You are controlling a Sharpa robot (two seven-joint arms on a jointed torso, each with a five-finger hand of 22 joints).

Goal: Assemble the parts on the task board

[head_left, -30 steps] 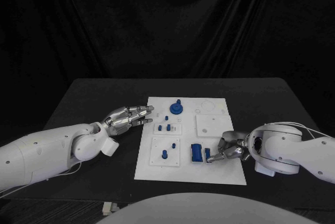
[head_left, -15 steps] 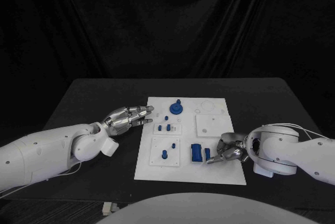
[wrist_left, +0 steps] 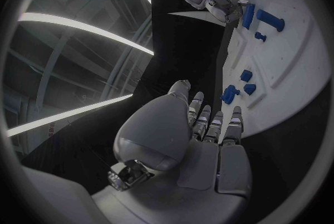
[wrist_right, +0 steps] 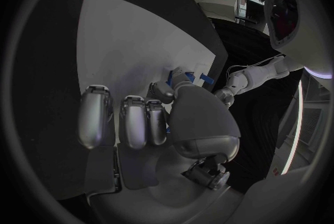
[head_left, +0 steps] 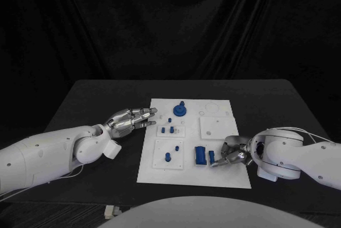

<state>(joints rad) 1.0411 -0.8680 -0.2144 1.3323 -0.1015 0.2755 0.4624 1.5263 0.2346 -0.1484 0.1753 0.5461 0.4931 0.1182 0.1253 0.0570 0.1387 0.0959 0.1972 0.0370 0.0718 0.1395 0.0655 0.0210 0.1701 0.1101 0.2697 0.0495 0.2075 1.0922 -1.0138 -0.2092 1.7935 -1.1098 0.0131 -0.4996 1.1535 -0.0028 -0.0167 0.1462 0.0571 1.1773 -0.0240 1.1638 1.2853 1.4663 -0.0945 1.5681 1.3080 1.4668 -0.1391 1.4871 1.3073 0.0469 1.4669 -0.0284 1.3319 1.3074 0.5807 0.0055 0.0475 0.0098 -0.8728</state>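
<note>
My right hand (head_left: 231, 154) hovers closed but empty near a small blue part (head_left: 212, 157) just right of the blue cylinder (head_left: 200, 155) on the board (head_left: 217, 176). If the pinch slips, the part could topple against that cylinder. My left hand (head_left: 130, 120) hovers released, left of the board.

You see a dim scene against black drapes; the white task board (head_left: 213, 176) stands out brightest. Both wrist views bend strongly at their rims.

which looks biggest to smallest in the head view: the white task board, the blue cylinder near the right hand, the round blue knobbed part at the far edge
1. White task board
2. Blue cylinder and round blue knobbed part: they look about alike, too close to rank.
</note>
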